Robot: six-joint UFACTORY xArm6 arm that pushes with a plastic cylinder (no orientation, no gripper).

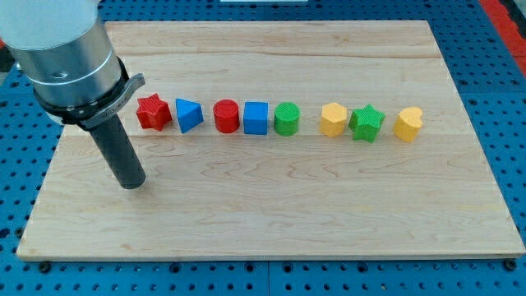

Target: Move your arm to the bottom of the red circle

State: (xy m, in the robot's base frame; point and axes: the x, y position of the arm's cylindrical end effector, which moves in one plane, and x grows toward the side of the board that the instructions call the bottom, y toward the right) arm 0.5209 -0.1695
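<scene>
The red circle [226,115] stands in a row of blocks across the middle of the wooden board [271,214]. It sits between a blue triangle [188,115] on its left and a blue cube [256,117] on its right. My tip [131,182] rests on the board toward the view's left, below and left of the red star [153,112]. It is well left of and lower than the red circle, touching no block.
The row continues to the view's right with a green circle [287,119], a yellow hexagon [333,120], a green star [366,124] and a yellow heart [408,124]. The board lies on a blue pegboard surface [509,99].
</scene>
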